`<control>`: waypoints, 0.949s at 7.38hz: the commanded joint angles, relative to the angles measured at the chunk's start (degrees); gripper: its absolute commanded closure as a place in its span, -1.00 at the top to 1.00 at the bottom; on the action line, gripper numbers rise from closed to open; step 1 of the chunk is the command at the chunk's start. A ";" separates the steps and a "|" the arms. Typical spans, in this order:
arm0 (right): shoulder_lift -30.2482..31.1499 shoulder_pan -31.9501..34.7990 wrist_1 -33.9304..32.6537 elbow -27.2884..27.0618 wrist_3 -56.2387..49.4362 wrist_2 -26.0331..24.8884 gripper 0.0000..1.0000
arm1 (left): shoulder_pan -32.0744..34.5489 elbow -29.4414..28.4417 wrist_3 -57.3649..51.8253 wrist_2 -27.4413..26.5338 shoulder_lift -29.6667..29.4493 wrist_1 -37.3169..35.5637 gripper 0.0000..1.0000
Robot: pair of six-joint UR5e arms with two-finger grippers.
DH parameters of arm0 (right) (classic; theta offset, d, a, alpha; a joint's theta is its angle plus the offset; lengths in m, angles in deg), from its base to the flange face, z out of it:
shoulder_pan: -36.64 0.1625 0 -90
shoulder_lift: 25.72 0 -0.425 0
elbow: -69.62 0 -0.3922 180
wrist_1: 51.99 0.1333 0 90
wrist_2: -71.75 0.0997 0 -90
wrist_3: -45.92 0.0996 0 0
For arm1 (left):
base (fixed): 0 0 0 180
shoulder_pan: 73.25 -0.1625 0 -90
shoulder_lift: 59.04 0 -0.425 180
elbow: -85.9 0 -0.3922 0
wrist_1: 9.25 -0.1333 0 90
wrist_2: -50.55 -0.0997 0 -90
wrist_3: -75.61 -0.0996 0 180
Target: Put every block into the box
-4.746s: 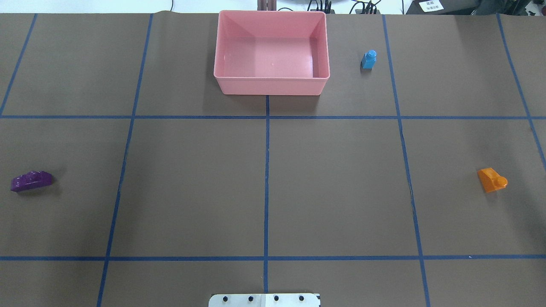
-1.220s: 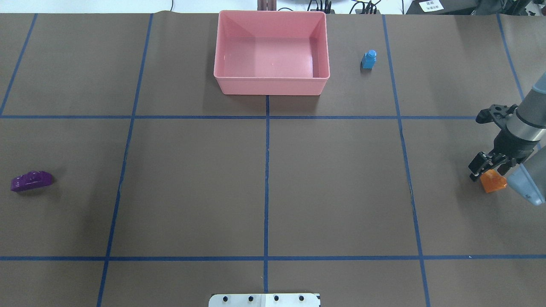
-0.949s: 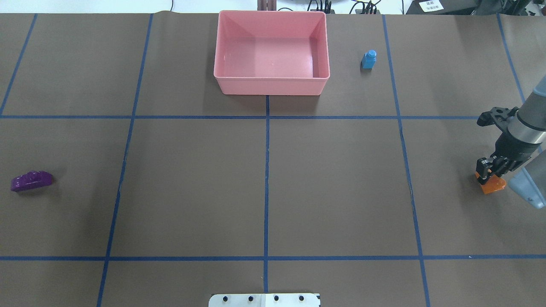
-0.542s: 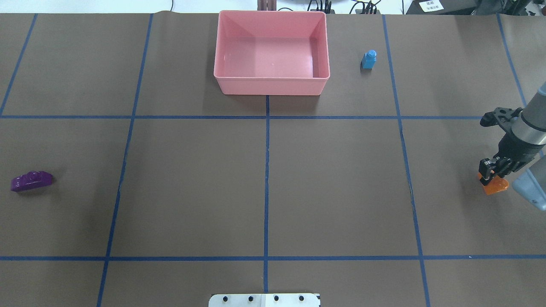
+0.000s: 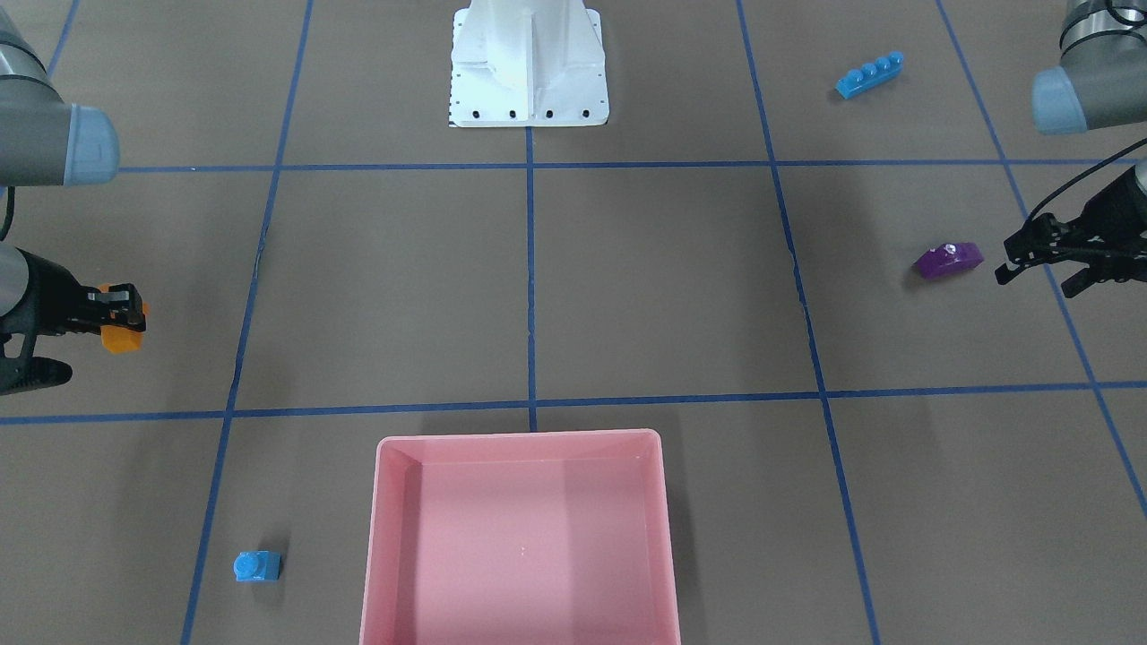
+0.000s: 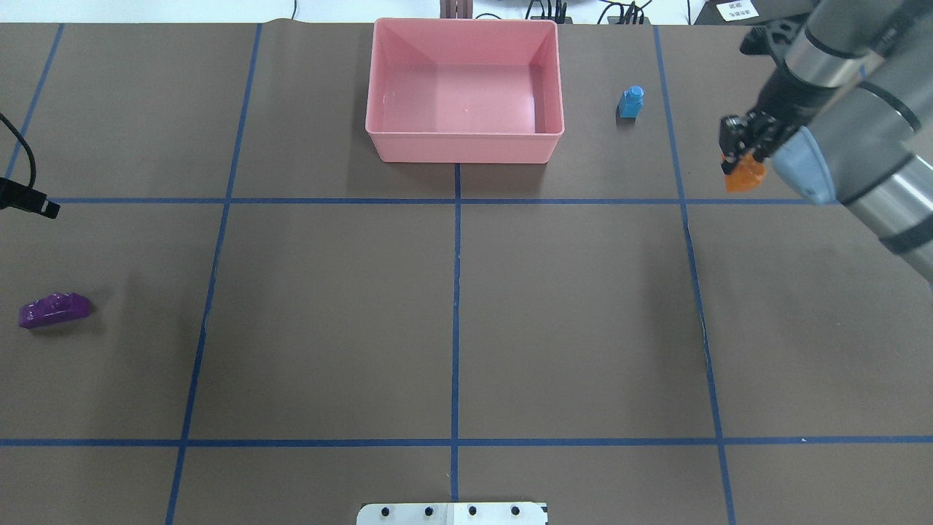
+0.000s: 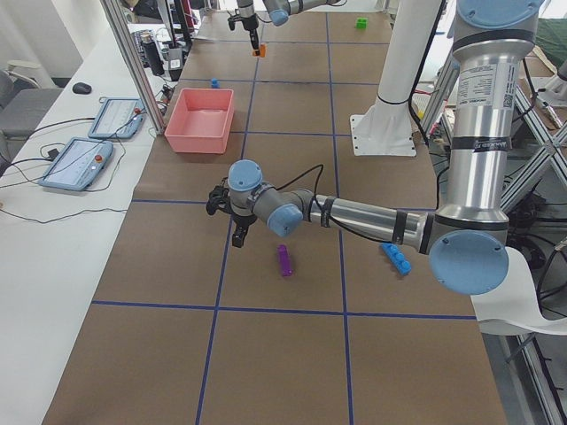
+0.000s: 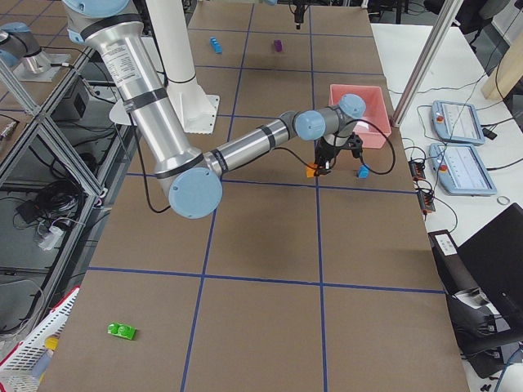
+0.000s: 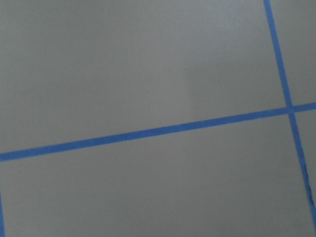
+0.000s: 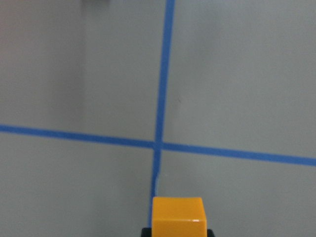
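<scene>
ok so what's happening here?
The right pincer holds the orange brick clear of the table, off to one side of the pink box, which is empty. The left pincer is open near the purple brick, apart from it. The small blue brick, the long blue brick and the green brick lie on the table outside the box.

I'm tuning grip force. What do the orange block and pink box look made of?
The orange block, held in the right gripper, looks like hard glossy plastic: crisp edges, a bright highlight. The pink box seems moulded plastic too, smooth, with faint sheen on its floor.
</scene>
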 commanded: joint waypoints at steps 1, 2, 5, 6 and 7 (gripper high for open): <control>-17.89 0.01 0.32 15.10 7.95 -0.44 -1.00 | -4.99 -0.12 -19.86 -1.15 0.32 0.62 0.83; -22.49 -0.17 3.19 19.87 12.06 -1.83 -1.00 | -5.36 -0.30 -28.30 -1.24 2.15 0.53 0.84; -31.12 -6.29 27.79 34.47 43.32 -10.93 -1.00 | -6.42 -0.74 -40.86 -0.89 7.08 0.18 0.95; -33.76 -7.45 28.18 37.12 44.00 -12.38 -1.00 | -6.42 -0.91 -40.77 -0.80 7.70 0.18 0.98; -35.18 -7.72 30.36 39.32 45.31 -12.66 -1.00 | -6.42 -0.83 -40.77 -0.80 7.70 0.18 0.98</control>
